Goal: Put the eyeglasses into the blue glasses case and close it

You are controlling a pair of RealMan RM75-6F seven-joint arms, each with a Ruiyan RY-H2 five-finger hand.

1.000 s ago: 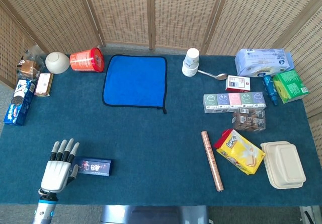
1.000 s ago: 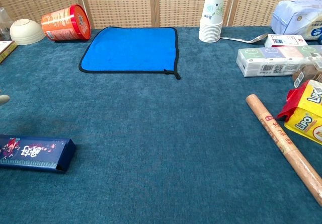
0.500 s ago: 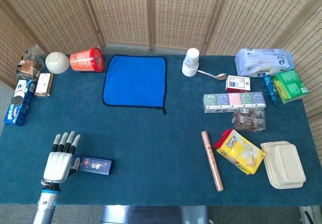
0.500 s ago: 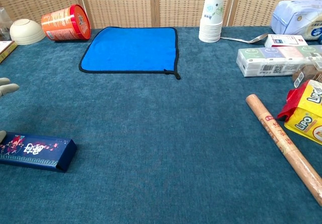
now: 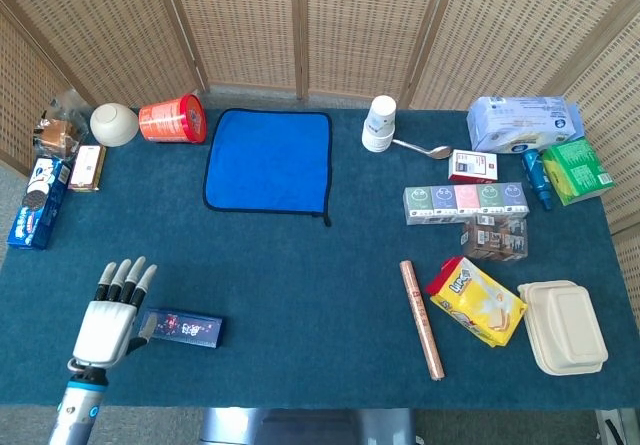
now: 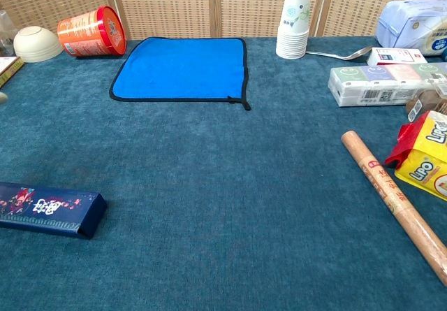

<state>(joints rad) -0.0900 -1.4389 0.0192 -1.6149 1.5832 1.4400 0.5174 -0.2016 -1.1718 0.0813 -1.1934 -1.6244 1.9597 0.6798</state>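
1. Head view, near-left corner: left robot hand [image 5: 100, 330], fingers extended and spread, palm down, grasping nothing; its thumb side lies just beside, possibly touching, the left end of a dark blue box [image 5: 181, 328] with a printed pattern. Contact cannot be told for certain. Right robot hand: not shown in either view.
2. Dark blue box, long and closed, lying flat on the surface [image 5: 300, 305]; chest view shows it at the left edge [image 6: 49, 209]. No eyeglasses can be made out.
3. Blue cloth [image 5: 268, 160], spread flat at the far centre, black-edged.
4. Far left: white bowl [image 5: 114, 123] upside down; red canister [image 5: 172, 120] on its side beside it; snack packets along the left edge.
5. Stack of paper cups [image 5: 379, 124], upright, with a spoon [image 5: 424, 149] just right of it.
6. Right half: row of tissue packs [image 5: 466, 203], wooden roll [image 5: 422, 319], yellow bag [image 5: 476, 300], closed clamshell food box [image 5: 564, 327].
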